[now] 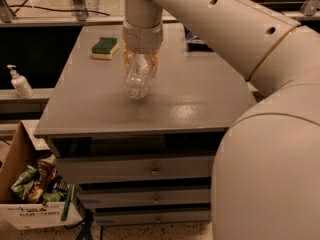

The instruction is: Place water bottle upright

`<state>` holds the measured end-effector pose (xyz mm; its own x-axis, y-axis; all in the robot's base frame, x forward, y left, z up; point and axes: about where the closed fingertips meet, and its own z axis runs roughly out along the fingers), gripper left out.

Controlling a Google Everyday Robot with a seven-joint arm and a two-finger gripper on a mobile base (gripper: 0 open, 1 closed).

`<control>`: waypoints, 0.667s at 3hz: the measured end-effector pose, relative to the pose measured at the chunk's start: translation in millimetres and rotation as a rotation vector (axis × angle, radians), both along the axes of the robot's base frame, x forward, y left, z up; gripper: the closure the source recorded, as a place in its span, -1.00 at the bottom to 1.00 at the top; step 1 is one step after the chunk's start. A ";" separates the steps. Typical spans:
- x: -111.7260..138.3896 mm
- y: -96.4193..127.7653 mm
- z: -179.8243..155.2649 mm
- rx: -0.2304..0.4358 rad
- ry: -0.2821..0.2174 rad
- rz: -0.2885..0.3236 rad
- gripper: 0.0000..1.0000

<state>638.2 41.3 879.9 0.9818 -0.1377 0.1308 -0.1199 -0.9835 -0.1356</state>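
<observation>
The water bottle [137, 79] is clear ribbed plastic. It hangs tilted in my gripper [141, 63] over the middle of the grey cabinet top [190, 101]. Its rounded bottom end points down toward the camera and sits just above the surface. The gripper is shut on the bottle's upper part, below the white arm's wrist [142, 26]. The bottle's cap is hidden behind the fingers.
A green and yellow sponge [105, 47] lies at the back left of the cabinet top. A white pump dispenser bottle [20, 82] stands on a ledge to the left. A cardboard box [35, 194] with wrappers sits on the floor at lower left. Drawers [155, 171] face the front.
</observation>
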 end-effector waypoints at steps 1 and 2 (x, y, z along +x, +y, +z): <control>-3.9 3.8 -4.4 0.008 -0.062 0.001 1.00; -13.3 0.7 0.1 0.004 -0.216 0.037 1.00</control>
<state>624.9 42.0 880.0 0.9355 -0.1026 0.3383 -0.0511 -0.9862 -0.1576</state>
